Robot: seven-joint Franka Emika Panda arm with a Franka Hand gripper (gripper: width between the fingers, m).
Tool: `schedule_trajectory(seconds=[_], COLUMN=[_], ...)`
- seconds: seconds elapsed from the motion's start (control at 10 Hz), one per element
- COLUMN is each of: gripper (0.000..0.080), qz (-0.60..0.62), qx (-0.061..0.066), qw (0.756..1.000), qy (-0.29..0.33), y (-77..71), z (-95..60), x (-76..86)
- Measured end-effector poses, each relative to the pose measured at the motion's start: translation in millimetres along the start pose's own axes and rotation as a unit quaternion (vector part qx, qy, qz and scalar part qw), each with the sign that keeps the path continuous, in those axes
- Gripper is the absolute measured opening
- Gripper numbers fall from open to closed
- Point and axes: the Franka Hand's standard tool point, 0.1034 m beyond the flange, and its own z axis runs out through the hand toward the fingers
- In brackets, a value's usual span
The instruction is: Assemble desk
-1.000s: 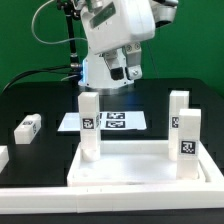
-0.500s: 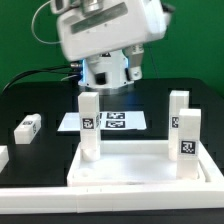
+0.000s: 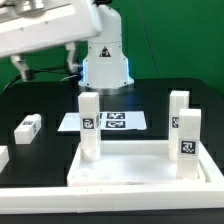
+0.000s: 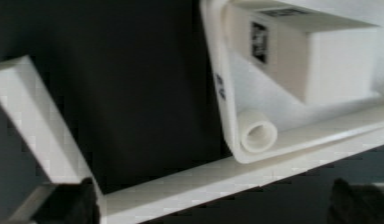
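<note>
The white desk tabletop (image 3: 140,168) lies at the front of the table with three leg posts standing in its corners: one on the exterior view's left (image 3: 90,125) and two on its right (image 3: 178,108), (image 3: 187,140). A fourth leg (image 3: 28,127) lies loose on the black table at the left. The arm's white hand (image 3: 45,30) hangs high at the upper left, above everything. In the wrist view my gripper (image 4: 210,205) is open and empty, with dark fingertips (image 4: 64,205) far apart. Below it show the tabletop's empty round corner socket (image 4: 260,135) and a tagged leg (image 4: 304,55).
The marker board (image 3: 112,121) lies flat behind the tabletop. The long low white L-shaped rail (image 3: 100,196) runs along the front edge and also shows in the wrist view (image 4: 38,120). A short white end (image 3: 3,158) sits at the far left.
The hand has swung from above the marker board to the exterior view's upper left and grown larger in view. The desk parts have not moved.
</note>
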Motion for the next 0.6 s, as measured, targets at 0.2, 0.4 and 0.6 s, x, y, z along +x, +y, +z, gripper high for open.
schedule_trajectory(seconds=[0.2, 0.4, 0.6], gripper=[0.0649, 0.0649, 0.0649], qz=[-0.005, -0.003, -0.006], qx=[0.002, 0.004, 0.005], qw=[1.000, 1.000, 0.996], qy=[-0.006, -0.014, -0.091], y=[-6.0, -4.2, 30.3], z=[3.3, 5.2, 32.6], x=[-2.6, -4.1, -25.7])
